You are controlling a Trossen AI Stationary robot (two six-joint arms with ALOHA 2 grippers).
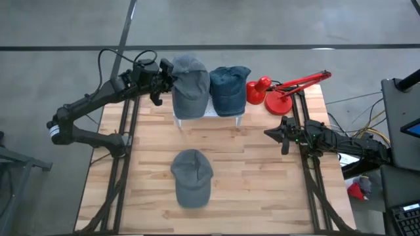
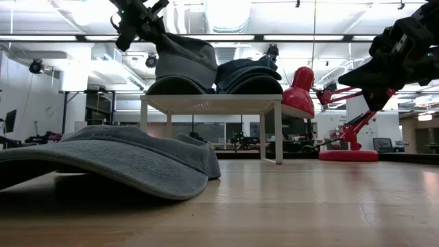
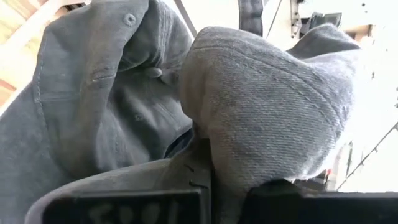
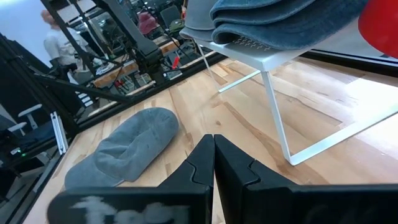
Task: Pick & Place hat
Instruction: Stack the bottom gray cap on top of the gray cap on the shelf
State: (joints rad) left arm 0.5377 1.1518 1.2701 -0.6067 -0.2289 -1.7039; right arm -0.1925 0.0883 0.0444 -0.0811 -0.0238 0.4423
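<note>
- The left gripper [image 1: 164,80] is at the far left of the table, pressed against the rear edge of a grey hat [image 1: 190,84] that sits on a small white stand [image 1: 209,113]
- In the left wrist view, grey denim [image 3: 273,112] bunches right over that gripper's dark fingers [image 3: 155,202]; the fingers are pinched on the fabric, with the cloth folded between and above them
- In the low view the grey hat [image 2: 180,65] looks lifted and tilted at its back, where the left gripper [image 2: 134,20] has it, while its brim lies on the stand [image 2: 212,103]
- A blue hat [image 1: 230,87] sits on the same stand, just beside the grey one and touching it
- A second grey hat [image 1: 192,176] lies flat on the wooden table [image 1: 262,177], near the middle and toward the front edge, well apart from both grippers
- A red desk lamp [image 1: 279,92] stands at the far right corner, next to the stand
- The right gripper [image 1: 279,133] waits at the right edge of the table, touching nothing; in its wrist view the two fingers [image 4: 200,165] are pressed together with nothing between them
</note>
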